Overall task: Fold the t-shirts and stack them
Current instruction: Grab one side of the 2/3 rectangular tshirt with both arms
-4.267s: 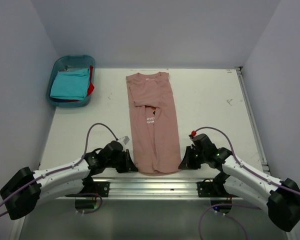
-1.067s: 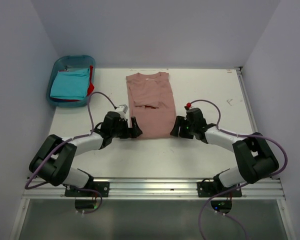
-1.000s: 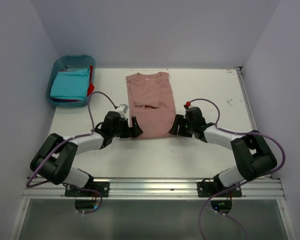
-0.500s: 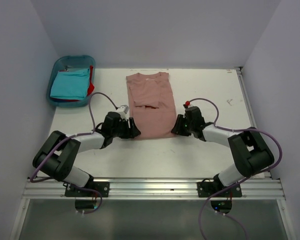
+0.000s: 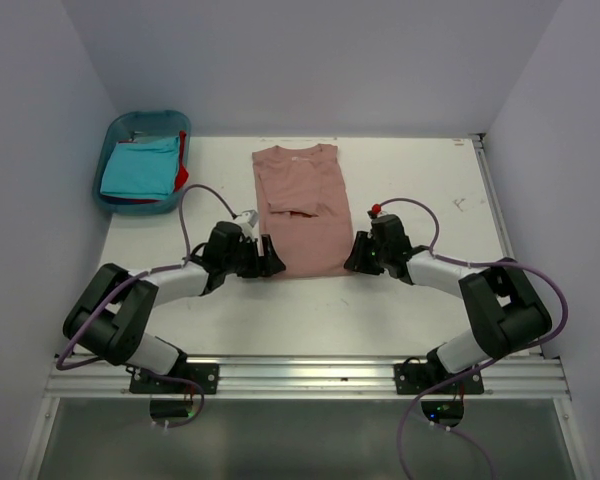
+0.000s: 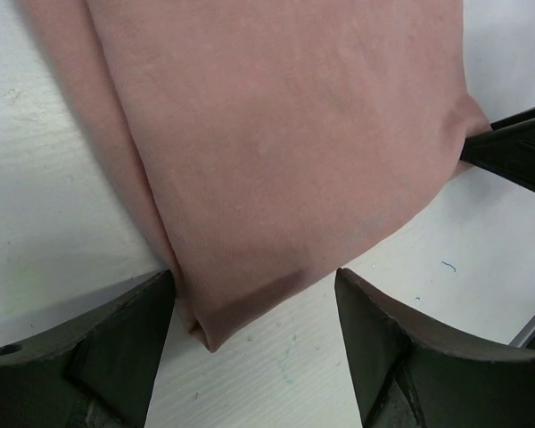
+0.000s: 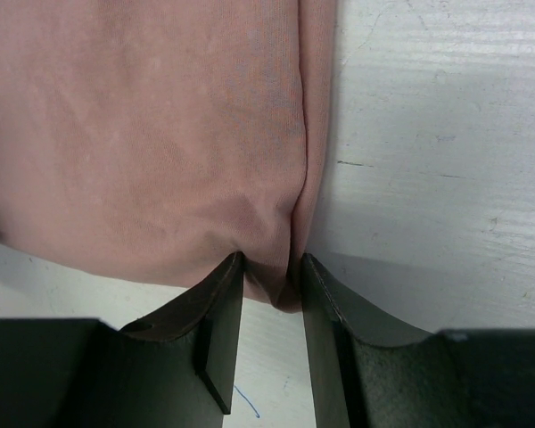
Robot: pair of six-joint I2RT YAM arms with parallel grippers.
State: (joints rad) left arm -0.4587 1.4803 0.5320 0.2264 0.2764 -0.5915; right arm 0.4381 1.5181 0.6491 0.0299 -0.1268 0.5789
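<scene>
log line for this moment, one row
pink t-shirt: folded in half | left hand: open, at near corner | right hand: closing on near corner

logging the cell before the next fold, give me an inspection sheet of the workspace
surface: white table, a few small dark scuffs
job's things: pink t-shirt folded narrow, flat mid-table; turquoise t-shirt and red t-shirt in the blue bin, far left corner
clutter: nothing seen
grippers: left gripper open, fingers astride the pink shirt's near left corner; right gripper closing on its near right corner
cables: purple cables loop beside each wrist, off the cloth
surroundings: plain walls on three sides; metal rail at the near edge
</scene>
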